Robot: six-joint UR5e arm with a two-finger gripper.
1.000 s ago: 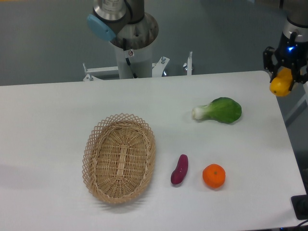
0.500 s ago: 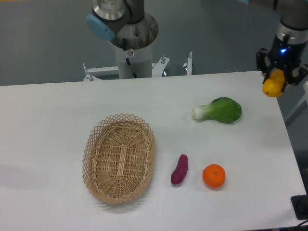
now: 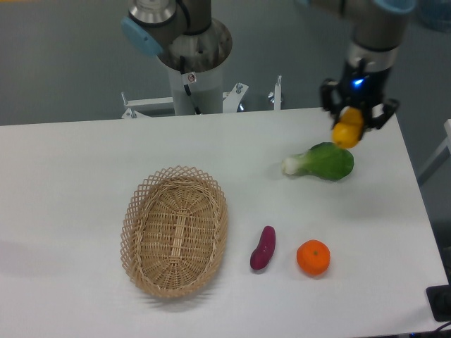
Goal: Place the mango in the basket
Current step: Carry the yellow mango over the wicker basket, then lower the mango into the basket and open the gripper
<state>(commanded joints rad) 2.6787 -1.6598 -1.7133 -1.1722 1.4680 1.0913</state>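
In the fixed camera view, the gripper (image 3: 350,125) hangs above the table (image 3: 70,176), its jaws pinching the mango (image 3: 347,132). Just below the jaws lies a green vegetable (image 3: 323,161). The basket (image 3: 175,231) sits well apart, down-left of the jaws.

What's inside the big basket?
Nothing that shows. The basket has only its woven bottom in view. The mango hangs in the gripper above the green vegetable.

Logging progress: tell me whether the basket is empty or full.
Empty. The basket shows only bare weave inside; the mango is in the tool, above the table.
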